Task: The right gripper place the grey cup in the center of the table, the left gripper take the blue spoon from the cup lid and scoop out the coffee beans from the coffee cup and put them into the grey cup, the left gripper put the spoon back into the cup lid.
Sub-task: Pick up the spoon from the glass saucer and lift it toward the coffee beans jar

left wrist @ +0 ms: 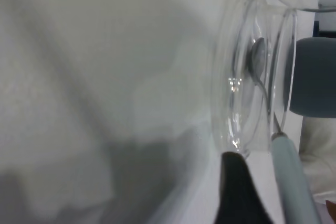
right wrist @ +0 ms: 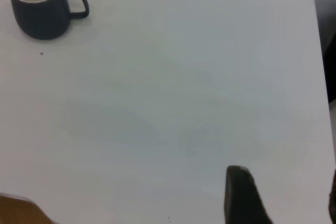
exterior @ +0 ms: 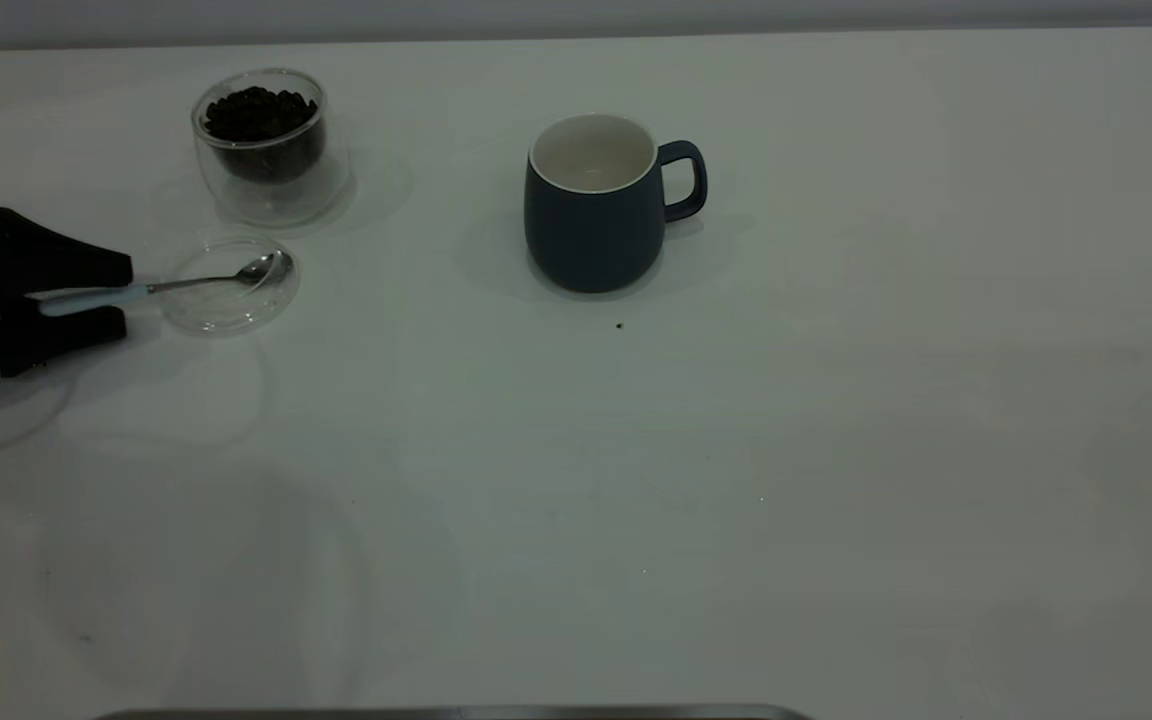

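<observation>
Left end effector (exterior: 121,297) has its fingers apart around the spoon (exterior: 161,287) handle; the bowl rests in the lid (exterior: 226,285).

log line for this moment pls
left gripper open astride pale-blue-handled steel spoon in clear lid | dark blue-grey mug centre, empty

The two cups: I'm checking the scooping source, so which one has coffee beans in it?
The coffee cup, the clear handleless glass nearest the cup lid, holds the dark coffee beans. The grey cup with the loop handle shows an empty white inside.
</observation>
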### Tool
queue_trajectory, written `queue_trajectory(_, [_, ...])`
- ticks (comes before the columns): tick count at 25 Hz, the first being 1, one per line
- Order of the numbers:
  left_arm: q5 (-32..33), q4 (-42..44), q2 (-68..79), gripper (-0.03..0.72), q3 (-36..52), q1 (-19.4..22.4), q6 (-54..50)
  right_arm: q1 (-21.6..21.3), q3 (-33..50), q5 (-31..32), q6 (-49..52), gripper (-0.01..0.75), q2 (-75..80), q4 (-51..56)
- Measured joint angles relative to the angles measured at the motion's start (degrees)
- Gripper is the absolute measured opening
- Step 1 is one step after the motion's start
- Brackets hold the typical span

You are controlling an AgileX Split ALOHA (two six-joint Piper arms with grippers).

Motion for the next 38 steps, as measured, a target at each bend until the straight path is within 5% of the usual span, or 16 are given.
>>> queue_trajectory(12, [0.4,-0.1,0.0,0.147,0.0,0.0,-0.5,0.0,0.0,0.0,0.0,0.363,0.0,0.0])
queue_trajectory(38, [3.4,8.6,-9.2,0.123,0.0,2.0,-3.7,0.0,0.0,0.0,0.0,0.363,0.0,0.0])
